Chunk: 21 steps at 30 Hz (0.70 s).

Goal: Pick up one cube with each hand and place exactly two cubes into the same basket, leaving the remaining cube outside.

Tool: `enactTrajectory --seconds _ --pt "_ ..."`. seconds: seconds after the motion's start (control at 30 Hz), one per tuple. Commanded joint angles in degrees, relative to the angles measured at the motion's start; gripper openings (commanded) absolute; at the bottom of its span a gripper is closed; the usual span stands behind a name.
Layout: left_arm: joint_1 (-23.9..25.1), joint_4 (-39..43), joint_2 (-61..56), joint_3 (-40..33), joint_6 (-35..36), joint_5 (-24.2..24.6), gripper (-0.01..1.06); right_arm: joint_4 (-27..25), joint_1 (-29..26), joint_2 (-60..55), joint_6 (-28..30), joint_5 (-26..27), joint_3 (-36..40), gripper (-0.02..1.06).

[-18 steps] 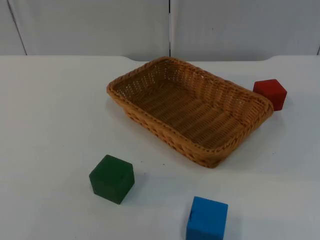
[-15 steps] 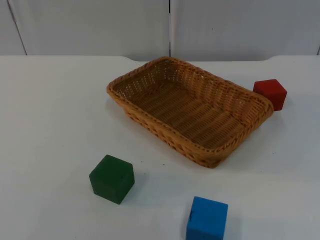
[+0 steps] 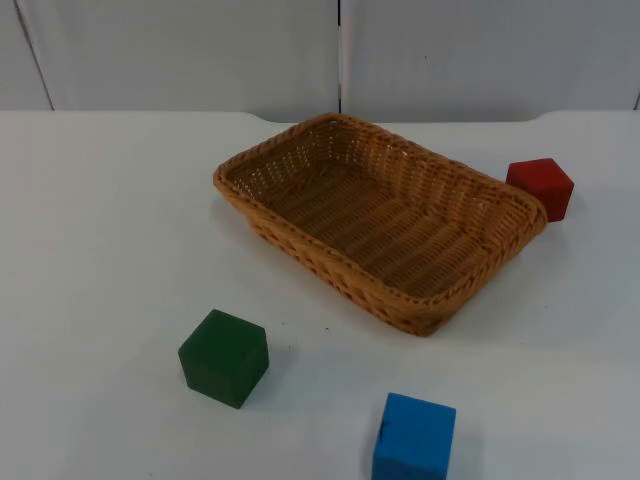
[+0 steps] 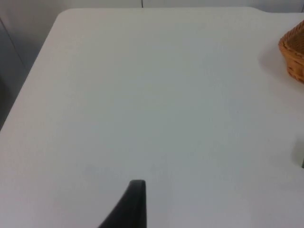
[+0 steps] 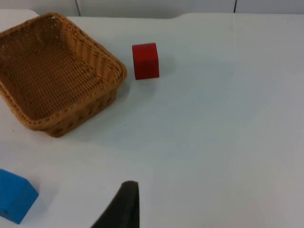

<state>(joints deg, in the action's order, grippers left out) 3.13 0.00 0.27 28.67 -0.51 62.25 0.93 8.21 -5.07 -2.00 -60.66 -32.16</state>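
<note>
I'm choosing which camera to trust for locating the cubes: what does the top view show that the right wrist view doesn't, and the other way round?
Top view alone: the green cube on the white table, in front of the basket's left end, and the whole basket, holding no cubes. Right wrist view alone: a black fingertip of the right gripper, above bare table. Both: the red cube just off the basket's right end, the blue cube in front of the basket, and the basket's right portion.
</note>
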Motion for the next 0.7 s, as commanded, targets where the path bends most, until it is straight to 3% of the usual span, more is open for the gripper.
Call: enactTrajectory --seconds 0.0,0.67 --pt "0.1 -0.8 -0.3 -0.3 0.5 -0.7 1.05 0.2 -0.3 -1.9 0.3 1.7 -1.5 1.05" --pt "0.1 -2.1 0.3 2.4 0.1 -1.3 1.05 0.2 -0.3 -6.9 1.6 5.8 -2.8 1.05"
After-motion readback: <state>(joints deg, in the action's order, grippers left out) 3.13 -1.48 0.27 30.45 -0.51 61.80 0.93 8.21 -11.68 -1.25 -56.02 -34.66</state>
